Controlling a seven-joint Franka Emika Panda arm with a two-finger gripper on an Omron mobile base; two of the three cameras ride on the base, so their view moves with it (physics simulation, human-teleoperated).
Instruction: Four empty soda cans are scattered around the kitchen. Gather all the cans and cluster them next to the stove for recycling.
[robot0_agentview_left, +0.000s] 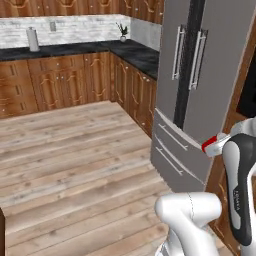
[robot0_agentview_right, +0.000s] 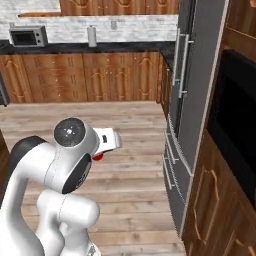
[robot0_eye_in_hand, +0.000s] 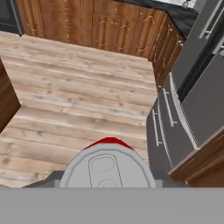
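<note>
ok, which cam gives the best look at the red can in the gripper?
Hand view: the red soda can sits large at the bottom, silver top and tab facing the camera, red rim behind. The left base view shows a small red sliver beside the forearm; the right base view shows a red spot under the hand.

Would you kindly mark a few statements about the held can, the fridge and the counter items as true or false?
1. The gripper is shut on a red soda can. True.
2. The can is blue and white. False: its rim shows red.
3. The grey fridge has its doors open. False: they are closed.
4. A microwave sits on the far counter. True.
5. The floor is tiled white. False: it is wood plank.
</note>
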